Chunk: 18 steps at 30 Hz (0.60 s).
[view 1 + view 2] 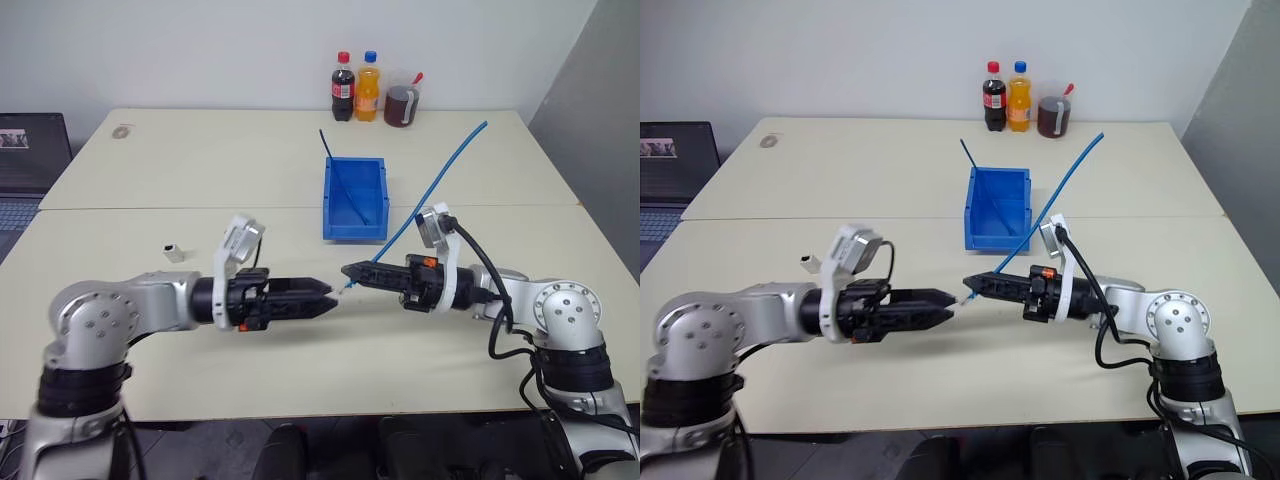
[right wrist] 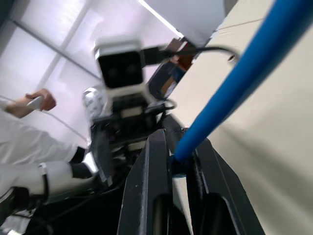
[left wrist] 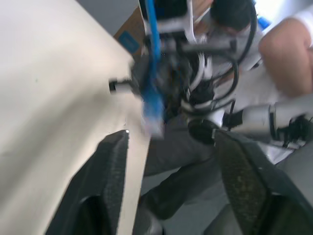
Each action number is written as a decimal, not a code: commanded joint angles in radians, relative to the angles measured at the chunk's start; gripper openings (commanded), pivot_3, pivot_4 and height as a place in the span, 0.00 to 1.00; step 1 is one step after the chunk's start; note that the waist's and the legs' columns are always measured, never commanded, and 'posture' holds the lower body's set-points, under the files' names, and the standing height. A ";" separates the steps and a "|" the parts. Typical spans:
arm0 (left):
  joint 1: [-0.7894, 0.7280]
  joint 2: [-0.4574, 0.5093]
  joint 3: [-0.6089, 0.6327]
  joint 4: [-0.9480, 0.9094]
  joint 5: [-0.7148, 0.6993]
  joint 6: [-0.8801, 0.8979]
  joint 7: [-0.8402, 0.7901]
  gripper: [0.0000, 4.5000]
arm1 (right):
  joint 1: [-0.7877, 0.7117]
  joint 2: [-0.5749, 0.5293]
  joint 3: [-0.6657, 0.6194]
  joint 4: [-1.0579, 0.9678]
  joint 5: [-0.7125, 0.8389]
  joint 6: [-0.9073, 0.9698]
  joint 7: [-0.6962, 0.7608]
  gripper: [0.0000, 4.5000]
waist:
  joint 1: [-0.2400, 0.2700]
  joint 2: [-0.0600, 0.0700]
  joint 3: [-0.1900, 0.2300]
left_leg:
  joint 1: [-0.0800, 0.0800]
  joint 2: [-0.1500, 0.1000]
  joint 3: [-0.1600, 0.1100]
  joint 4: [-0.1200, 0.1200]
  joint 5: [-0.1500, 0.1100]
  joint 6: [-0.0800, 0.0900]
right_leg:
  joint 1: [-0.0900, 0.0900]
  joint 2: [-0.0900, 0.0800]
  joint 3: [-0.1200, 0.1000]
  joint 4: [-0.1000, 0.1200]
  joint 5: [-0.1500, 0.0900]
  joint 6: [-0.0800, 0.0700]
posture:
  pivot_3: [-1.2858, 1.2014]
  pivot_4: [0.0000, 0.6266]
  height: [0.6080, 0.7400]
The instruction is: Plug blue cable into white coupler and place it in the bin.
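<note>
my right gripper (image 1: pixel 347 271) clenches the blue cable (image 1: pixel 450 165); my left gripper (image 1: pixel 330 301) hangs released just beside its plug, above bare desk (image 1: pixel 200 160), bin (image 1: pixel 355 198) beyond.

Cola bottle (image 1: pixel 343 87), orange bottle (image 1: pixel 368 87), jar (image 1: pixel 401 105) at table's (image 1: pixel 200 160) far edge.

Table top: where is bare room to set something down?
Free: the far-left table between the small round object and bin; also the near edge below both arms. Crowded: the centre, where left claw and right claw, shut on the blue cable, meet.
</note>
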 commanded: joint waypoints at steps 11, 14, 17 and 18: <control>0.385 -0.221 0.150 -0.204 0.693 -0.351 0.670 0.99 | -0.036 -0.008 -0.064 0.050 -0.159 -0.055 0.128 0.02 | 0.006 0.000 0.000 | -0.008 0.002 0.000 0.001 0.000 0.000 | -0.007 -0.005 0.003 0.001 0.000 0.000 | 0.52 0.24 1.00; 0.421 -0.293 0.186 -0.154 0.823 -0.403 0.805 0.99 | -0.058 0.004 -0.058 0.071 -0.191 -0.057 0.150 0.02 | 0.005 -0.001 0.000 | -0.009 0.000 0.000 0.002 0.000 0.000 | -0.007 -0.005 0.003 0.000 0.001 0.001 | 0.52 0.24 1.00; 0.428 -0.318 0.220 -0.082 0.900 -0.453 0.859 0.99 | -0.077 0.012 -0.054 0.088 -0.220 -0.057 0.171 0.02 | 0.005 -0.001 0.000 | -0.008 0.000 0.000 0.002 0.000 0.000 | -0.007 -0.005 0.003 0.001 0.002 0.001 | 0.52 0.24 1.00; 0.420 -0.316 0.221 -0.051 0.915 -0.475 0.855 0.99 | -0.082 0.016 -0.054 0.092 -0.228 -0.058 0.175 0.02 | 0.005 -0.001 0.000 | -0.008 0.000 0.000 0.002 0.000 0.000 | -0.007 -0.004 0.002 0.001 0.002 0.000 | 0.52 0.24 1.00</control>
